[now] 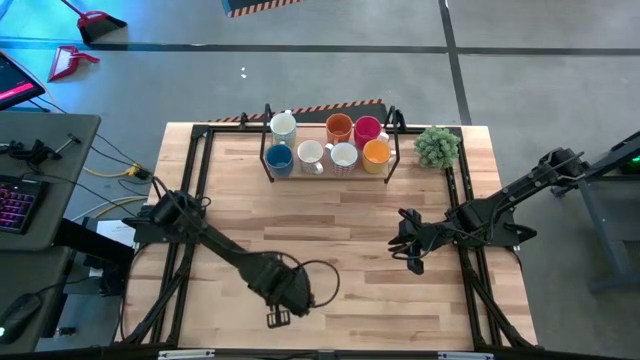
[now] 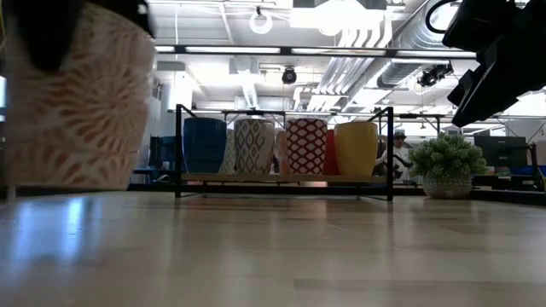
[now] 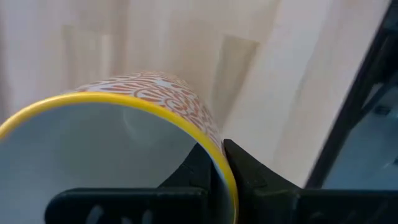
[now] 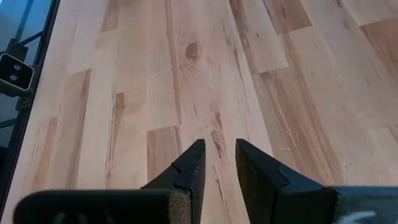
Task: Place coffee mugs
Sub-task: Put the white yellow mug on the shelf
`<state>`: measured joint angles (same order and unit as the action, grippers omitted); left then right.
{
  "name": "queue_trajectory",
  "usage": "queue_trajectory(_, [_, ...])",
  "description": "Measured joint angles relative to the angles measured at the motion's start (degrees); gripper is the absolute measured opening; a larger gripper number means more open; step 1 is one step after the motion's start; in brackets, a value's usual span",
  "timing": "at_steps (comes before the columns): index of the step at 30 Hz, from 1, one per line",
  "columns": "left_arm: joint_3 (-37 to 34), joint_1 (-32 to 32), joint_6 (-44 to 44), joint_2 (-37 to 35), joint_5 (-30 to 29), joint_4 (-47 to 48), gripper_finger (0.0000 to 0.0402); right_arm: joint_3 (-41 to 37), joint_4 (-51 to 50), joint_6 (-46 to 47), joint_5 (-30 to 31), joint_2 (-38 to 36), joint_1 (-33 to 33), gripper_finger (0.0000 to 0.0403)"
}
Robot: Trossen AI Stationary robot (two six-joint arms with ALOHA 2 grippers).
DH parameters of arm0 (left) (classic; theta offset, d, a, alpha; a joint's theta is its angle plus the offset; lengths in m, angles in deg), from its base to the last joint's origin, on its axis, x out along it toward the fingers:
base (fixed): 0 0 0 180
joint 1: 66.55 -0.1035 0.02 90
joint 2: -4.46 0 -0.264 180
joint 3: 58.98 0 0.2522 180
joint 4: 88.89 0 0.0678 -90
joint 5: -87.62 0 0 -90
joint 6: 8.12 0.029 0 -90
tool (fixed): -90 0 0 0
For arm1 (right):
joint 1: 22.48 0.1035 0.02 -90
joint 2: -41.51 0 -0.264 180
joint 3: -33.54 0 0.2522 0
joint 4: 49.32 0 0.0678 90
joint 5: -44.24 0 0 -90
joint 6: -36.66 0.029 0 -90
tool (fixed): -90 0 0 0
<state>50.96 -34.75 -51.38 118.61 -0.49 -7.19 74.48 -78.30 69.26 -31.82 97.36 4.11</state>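
My left gripper (image 1: 285, 300) is over the near middle of the table, shut on a white mug with an orange pattern and a yellow rim (image 3: 143, 93). The mug looms at the left of the low view (image 2: 77, 102); in the high view the gripper hides it. My right gripper (image 4: 217, 158) hovers over bare wood right of centre (image 1: 410, 245), empty, its fingers a little apart. Seven more mugs stand on a black rack (image 1: 325, 175) at the far edge: blue (image 1: 279, 157), three white, orange (image 1: 339, 128), red (image 1: 367, 129) and yellow-orange (image 1: 376, 152). My left gripper pinches the mug's wall at the yellow rim (image 3: 214, 140), one finger (image 3: 199, 165) inside the cup and the other finger (image 3: 249, 168) outside. The fingers come from above, pointing down. The mug hangs roughly upright below them, and in the low view its base seems clear of the table.
A small green potted plant (image 1: 437, 146) stands right of the rack, also seen in the low view (image 2: 447, 166). Black frame bars run along the table's left and right edges. Bare wood lies between the rack and both grippers.
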Motion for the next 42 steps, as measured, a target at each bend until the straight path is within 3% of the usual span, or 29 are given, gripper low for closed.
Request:
queue_trajectory(12, [7.3, -11.0, 22.6, -2.1, -4.7, 12.5, 0.0008, 0.0, 0.0, 3.2, 3.8, 0.0, 0.0, 0.0078])
queue_trajectory(27, [23.7, -32.4, 45.2, -5.7, -12.6, 22.5, 0.0008, 0.0, 0.5, 3.5, 6.6, 0.0, 0.0, 0.0078])
queue_trajectory(37, [27.2, -45.5, 56.3, -5.7, -15.3, 20.8, 0.0008, 0.0, 0.9, 3.5, 8.5, 0.0, 0.0, 0.0078])
queue_trajectory(42, [27.1, -49.8, 61.2, -5.7, -16.0, 15.1, 0.0008, 0.0, 0.9, 3.6, 9.7, 0.0, 0.0, 0.0078])
